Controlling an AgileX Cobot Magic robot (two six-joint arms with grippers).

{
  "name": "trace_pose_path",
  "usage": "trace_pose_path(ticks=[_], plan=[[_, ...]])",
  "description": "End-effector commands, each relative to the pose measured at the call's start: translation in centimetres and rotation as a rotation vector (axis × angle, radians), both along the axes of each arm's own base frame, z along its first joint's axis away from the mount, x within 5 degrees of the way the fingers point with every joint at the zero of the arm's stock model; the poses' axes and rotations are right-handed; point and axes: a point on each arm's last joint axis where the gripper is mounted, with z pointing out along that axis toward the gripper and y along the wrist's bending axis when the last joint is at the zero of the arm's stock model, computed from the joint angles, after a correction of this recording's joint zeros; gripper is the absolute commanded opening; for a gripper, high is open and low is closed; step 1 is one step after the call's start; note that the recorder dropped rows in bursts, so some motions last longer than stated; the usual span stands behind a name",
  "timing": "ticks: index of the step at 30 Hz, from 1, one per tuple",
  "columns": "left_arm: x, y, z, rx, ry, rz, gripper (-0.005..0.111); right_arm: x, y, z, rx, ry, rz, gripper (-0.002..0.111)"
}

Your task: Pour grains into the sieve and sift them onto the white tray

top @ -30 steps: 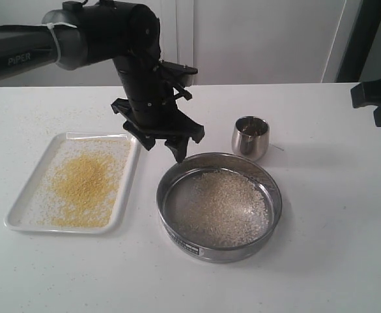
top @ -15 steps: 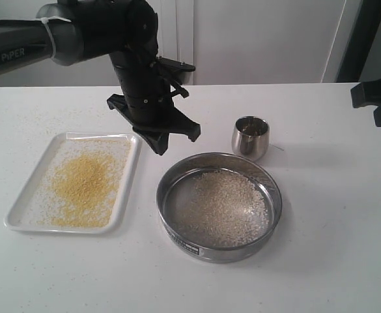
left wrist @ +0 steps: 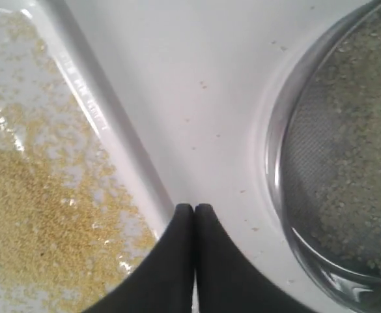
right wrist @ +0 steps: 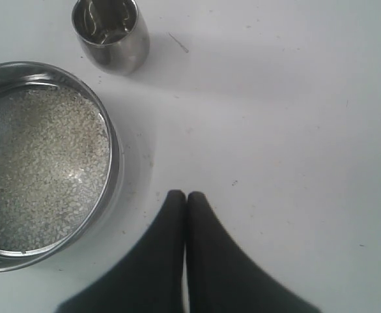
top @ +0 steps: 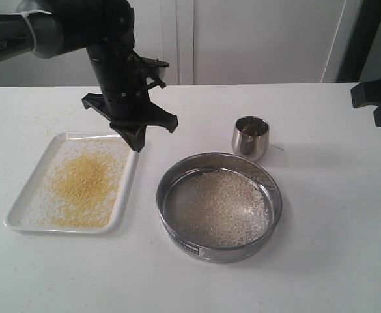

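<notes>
Presumably rigid and light, the sieve [top: 242,251] takes a grip at its rim; left tool [left wrist: 194,207] and right tool [right wrist: 186,194] are together, empty.

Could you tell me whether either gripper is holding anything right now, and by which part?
Nothing is held. The left gripper is shut and empty near the rim of the white tray; the right gripper is shut and empty too, beside the sieve.

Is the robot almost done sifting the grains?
Looks nearly finished. Done: fine yellow grains lie on the white tray, coarser whitish grains sit in the sieve, and the steel cup looks empty. In hand: nothing; the left claw and right claw are shut and empty. Left: probably nothing much.
</notes>
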Motion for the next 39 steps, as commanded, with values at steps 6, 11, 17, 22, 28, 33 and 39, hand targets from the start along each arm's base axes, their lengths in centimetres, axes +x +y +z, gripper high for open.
trace_pose_path(ticks=[6,11,17,22,28,33,39], plan=[[1.5,4.8,0.5,0.023,0.082,0.188,0.0,0.0,-0.1,0.1,-0.002,-0.015,-0.006,0.0],[2.5,8.0,0.5,0.037,0.122,0.281,0.0,0.0,-0.1,0.1,-0.002,-0.015,-0.006,0.0],[3.7,11.8,0.6,0.028,0.124,0.392,0.0,0.0,-0.1,0.1,-0.002,-0.015,-0.006,0.0],[3.8,14.3,2.0,0.012,0.096,0.462,0.0,0.0,-0.1,0.1,-0.002,-0.015,-0.006,0.0],[3.0,17.0,5.3,0.001,0.015,0.515,0.0,0.0,-0.1,0.1,-0.002,-0.015,-0.006,0.0],[1.4,18.1,7.7,0.014,-0.044,0.53,0.0,0.0,-0.1,0.1,-0.002,-0.013,-0.006,0.0],[-1.5,18.8,9.0,0.05,-0.058,0.517,0.0,0.0,-0.1,0.1,-0.002,-0.013,-0.006,0.0]])
